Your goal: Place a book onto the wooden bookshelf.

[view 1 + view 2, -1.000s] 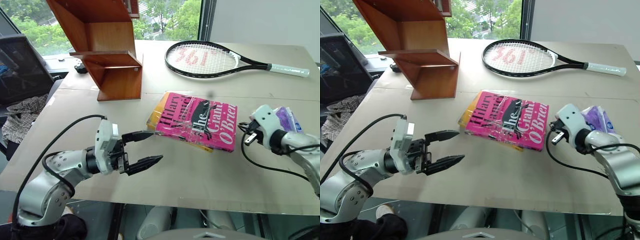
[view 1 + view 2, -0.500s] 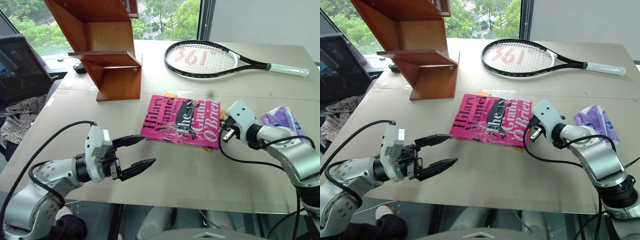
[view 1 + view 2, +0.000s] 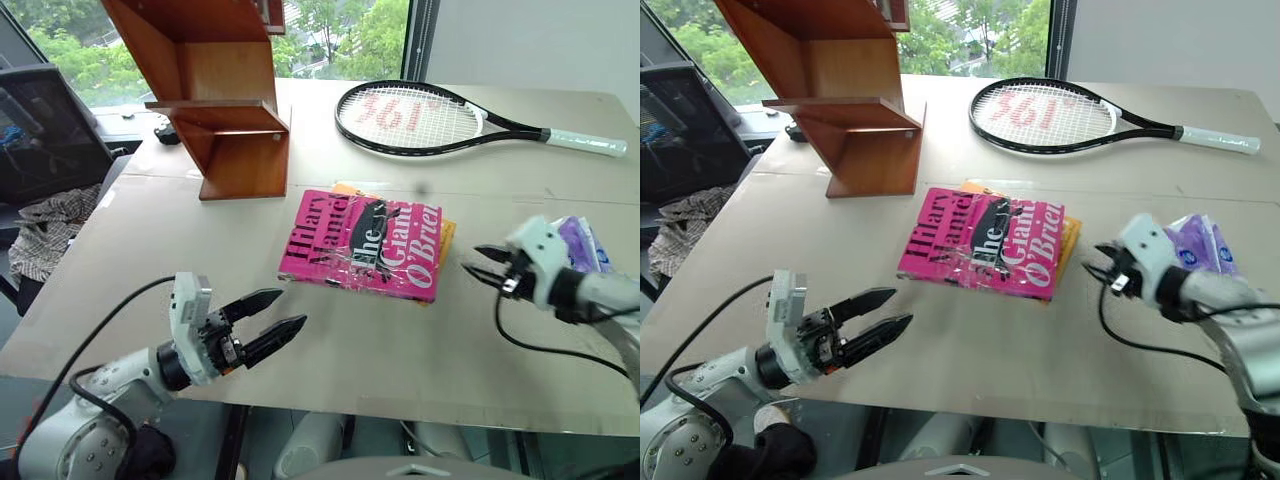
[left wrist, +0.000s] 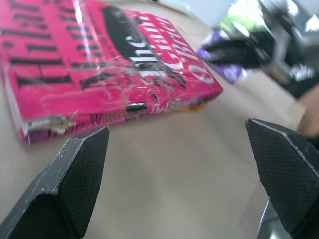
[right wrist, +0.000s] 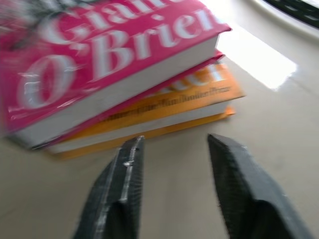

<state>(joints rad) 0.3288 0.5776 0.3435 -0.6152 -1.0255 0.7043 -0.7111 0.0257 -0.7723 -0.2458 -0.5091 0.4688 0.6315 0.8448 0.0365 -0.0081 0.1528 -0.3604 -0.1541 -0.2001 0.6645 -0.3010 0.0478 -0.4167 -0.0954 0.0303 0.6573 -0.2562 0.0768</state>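
Two grippers flank the book, neither holding anything. Nearest, the left gripper (image 3: 262, 321) sits low by the table's front edge, fingers spread wide, pointing level toward the book's near left corner, a clear gap between them. Right gripper (image 3: 484, 265) is just off the book's right edge, fingers parted partway, empty, aimed at the page edges.

Pink book (image 3: 362, 243) lies flat mid-table on top of a yellow-orange book (image 5: 164, 107) that pokes out at the right and far side. Purple packet (image 3: 583, 243) sits behind the right wrist. Further back the racket (image 3: 420, 118) lies at the right, and the bookshelf (image 3: 220, 100) stands at the back left, close to the book's far left corner.

Risks, as I judge them:
- right fingers point at both page edges, could pinch the orange book too or catch only it
- glossy wrapped cover looks slippery, a one-sided pinch may slide off or let the book sag
- pushing from the right could shove the stack toward the left gripper instead of lifting
- the shelf is close by, but even a short carry with a weak grip risks a drop
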